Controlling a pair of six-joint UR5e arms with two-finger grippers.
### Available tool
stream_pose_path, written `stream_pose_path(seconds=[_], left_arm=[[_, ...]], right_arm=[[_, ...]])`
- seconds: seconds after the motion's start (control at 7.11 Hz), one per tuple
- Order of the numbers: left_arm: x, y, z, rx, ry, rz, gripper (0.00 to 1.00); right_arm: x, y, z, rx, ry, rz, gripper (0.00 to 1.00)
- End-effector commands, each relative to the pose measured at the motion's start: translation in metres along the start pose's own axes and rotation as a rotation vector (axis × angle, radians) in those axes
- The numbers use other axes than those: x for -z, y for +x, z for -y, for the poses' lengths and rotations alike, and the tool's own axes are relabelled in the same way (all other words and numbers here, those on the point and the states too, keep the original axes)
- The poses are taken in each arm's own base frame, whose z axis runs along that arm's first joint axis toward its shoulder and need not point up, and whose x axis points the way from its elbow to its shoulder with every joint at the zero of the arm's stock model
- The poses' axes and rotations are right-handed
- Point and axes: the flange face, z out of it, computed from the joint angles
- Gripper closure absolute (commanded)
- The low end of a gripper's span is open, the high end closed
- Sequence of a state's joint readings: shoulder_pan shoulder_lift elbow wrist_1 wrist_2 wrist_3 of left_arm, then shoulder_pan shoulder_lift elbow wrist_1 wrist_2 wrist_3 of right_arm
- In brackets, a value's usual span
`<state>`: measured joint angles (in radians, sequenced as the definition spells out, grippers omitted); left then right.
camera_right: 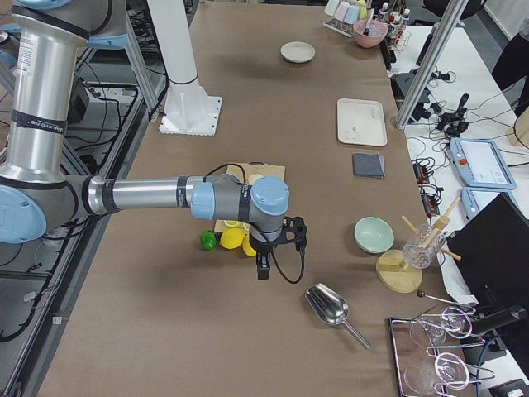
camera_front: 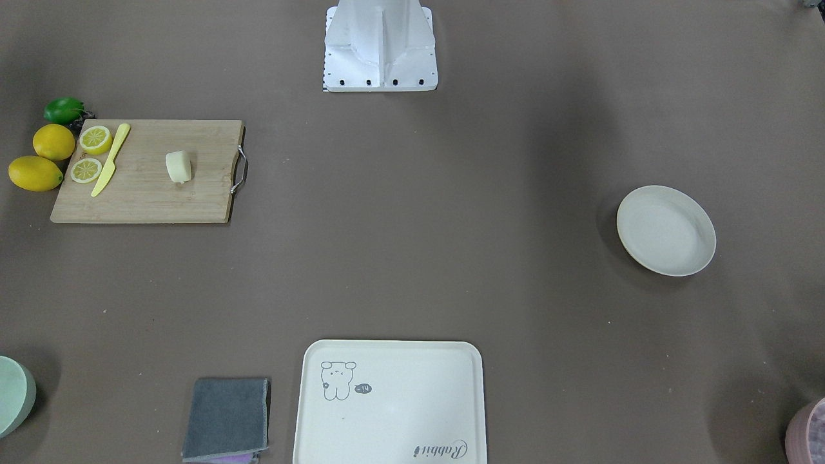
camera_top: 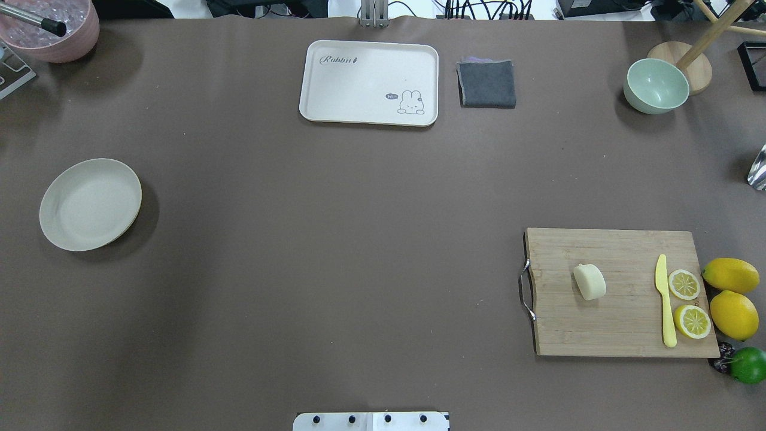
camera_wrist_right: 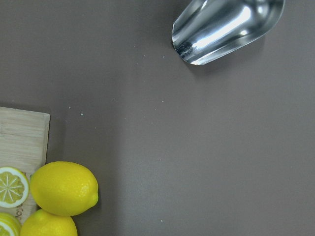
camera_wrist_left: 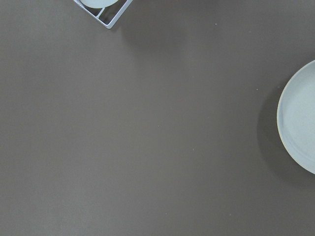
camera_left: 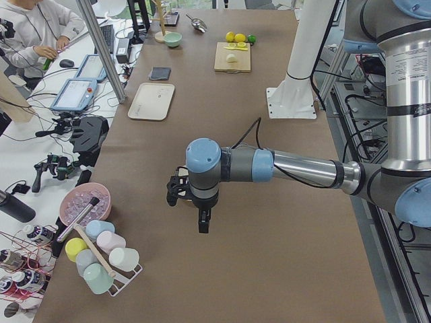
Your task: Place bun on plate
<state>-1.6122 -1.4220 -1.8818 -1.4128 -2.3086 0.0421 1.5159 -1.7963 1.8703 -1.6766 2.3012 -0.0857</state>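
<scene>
The bun [camera_top: 589, 281] is a pale cream lump lying on the wooden cutting board [camera_top: 622, 293] on my right side of the table; the front view shows the bun [camera_front: 178, 166] too. The empty off-white plate [camera_top: 90, 204] sits far off on my left side, and the edge of the plate [camera_wrist_left: 300, 123] shows in the left wrist view. My left gripper [camera_left: 202, 225] hangs above the table's left end, beyond the plate. My right gripper [camera_right: 263, 269] hovers past the board, near the lemons. Both show only in the side views, so I cannot tell whether either is open or shut.
A yellow knife [camera_top: 664, 308], two lemon halves [camera_top: 683, 284], whole lemons [camera_top: 733, 314] and a lime [camera_top: 748, 365] lie on and beside the board. At the far edge are a cream tray [camera_top: 369, 82], grey cloth [camera_top: 487, 84], green bowl [camera_top: 655, 86] and pink bowl [camera_top: 51, 30]. A metal scoop [camera_wrist_right: 226, 29] lies at the right end.
</scene>
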Motion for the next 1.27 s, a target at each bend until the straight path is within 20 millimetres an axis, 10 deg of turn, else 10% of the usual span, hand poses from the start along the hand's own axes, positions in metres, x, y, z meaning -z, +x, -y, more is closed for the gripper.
stream_pose_path(seconds=[0.0,1.12], left_arm=[[0.001,0.002,0.000,-0.003,0.002,-0.001,0.02],[0.004,0.005,0.003,-0.014,0.010,-0.001,0.02]], right_arm=[[-0.001,0.001,-0.001,-0.002,-0.003,0.000,0.00],[0.013,-0.009,0.007,0.021,0.027,-0.010,0.00]])
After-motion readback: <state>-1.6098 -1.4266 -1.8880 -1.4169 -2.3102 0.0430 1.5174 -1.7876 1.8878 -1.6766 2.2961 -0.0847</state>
